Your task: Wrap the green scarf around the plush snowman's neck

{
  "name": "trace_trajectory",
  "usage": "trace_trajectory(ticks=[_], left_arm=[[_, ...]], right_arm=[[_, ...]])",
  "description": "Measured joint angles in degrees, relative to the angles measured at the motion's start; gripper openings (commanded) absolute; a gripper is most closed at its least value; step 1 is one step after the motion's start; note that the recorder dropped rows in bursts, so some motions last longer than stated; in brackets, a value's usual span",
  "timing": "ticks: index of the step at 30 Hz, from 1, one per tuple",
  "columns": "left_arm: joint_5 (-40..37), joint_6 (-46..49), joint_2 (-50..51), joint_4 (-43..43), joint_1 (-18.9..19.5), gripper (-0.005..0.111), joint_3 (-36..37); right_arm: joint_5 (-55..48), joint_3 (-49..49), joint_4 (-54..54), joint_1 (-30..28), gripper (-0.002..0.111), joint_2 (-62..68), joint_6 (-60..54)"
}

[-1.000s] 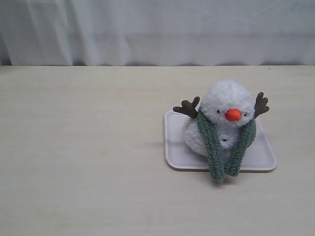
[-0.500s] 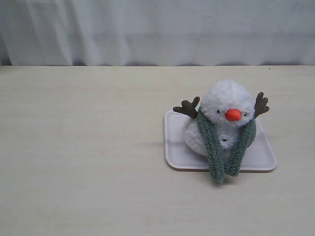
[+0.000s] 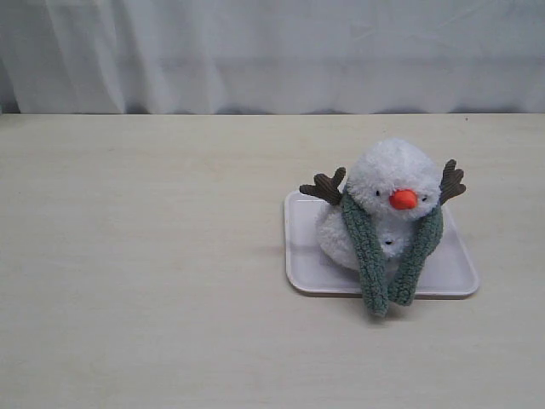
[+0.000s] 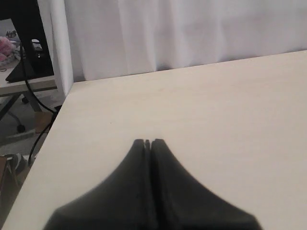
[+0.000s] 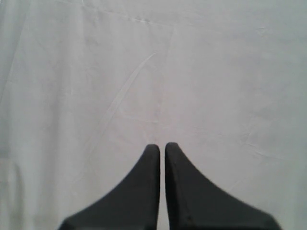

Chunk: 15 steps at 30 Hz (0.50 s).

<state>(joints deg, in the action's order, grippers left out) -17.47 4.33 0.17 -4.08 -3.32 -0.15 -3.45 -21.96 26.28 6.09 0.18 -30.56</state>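
Since neither arm appears in the exterior view, the grippers are judged from the wrist views alone. The left gripper (image 4: 147, 142) is seen with its jaws pressed together, holding nothing, above a bare stretch of the table (image 4: 216, 120) and away from the work.

Right of the table's middle a white tray (image 3: 298, 256) is noted, and on it the plush snowman (image 3: 387, 175) is seated upright, facing the camera. The green scarf (image 3: 366, 247) is passed behind the head and over both shoulders; the neck itself cannot be made out. Both ends are hung down the front, the one on the left of the exterior view reaching slightly lower. The tips lie close together at the tray's front edge; whether they touch cannot be told. No crossing and no full turn is seen.

The right gripper (image 5: 162, 146) is closed to a hairline slit, empty, and is pointed at the white curtain (image 5: 144, 72).

The scarf is judged draped rather than fully wrapped. If a turn is to be added, the jaws must first be opened. One end should be pinched near its tip while the other end is steadied. The free end should then be carried across beneath the orange nose (image 3: 403, 199) and round the back. Slack should be kept, so that the light toy is not tipped or dragged off the tray.
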Motion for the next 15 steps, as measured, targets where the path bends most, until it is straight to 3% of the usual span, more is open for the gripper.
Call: trace_trajectory(ticks=[15], left_arm=[[-0.5,-2.1,0.0,-0.2,0.0,0.000,0.0]], right_arm=[[0.0,0.0,0.0,0.0,0.004,0.0,0.0]])
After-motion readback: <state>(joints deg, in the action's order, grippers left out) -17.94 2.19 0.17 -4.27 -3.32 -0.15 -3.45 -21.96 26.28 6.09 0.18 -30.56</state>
